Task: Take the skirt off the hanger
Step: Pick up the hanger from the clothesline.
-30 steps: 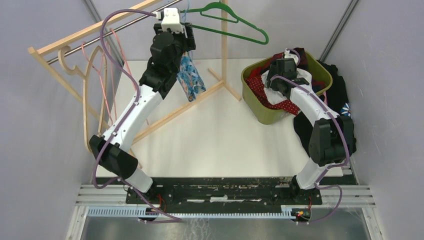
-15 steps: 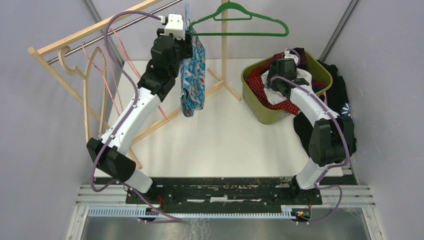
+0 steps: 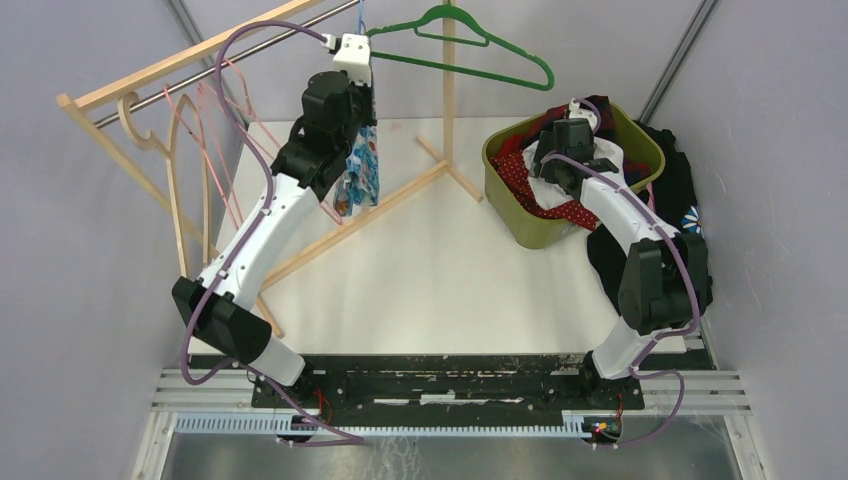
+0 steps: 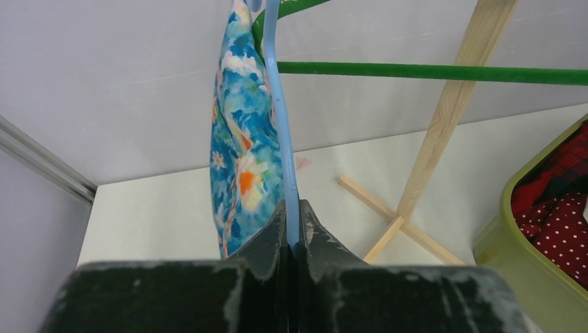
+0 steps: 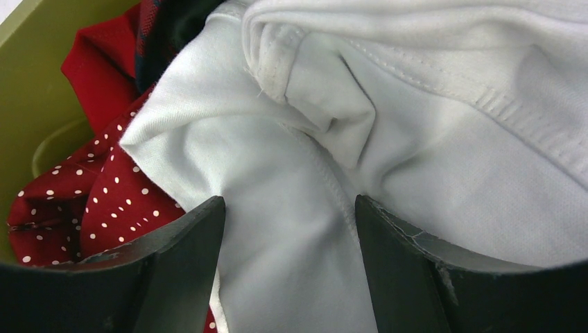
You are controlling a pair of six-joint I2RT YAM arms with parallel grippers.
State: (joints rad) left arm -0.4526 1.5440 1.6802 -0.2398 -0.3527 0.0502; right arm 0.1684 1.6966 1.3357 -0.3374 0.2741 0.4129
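The skirt, blue with orange and white flowers, hangs on a light blue hanger from the rack's rail. My left gripper is shut on the hanger's thin blue bar, with the skirt draped just left of the jaws. From above, the skirt dangles below the raised left gripper. My right gripper stands open over a white garment in the green bin, nothing pinched between its fingers.
A green hanger hangs just right of the blue one. The wooden rack carries pink hangers and a wooden one at the left; its base bars cross the table. Red dotted cloth fills the bin; dark clothes lie beside it.
The left gripper has closed on the blue hanger's bar. The skirt swung out wide and has come back in under the gripper. The green hanger swayed. The right arm has stayed still.
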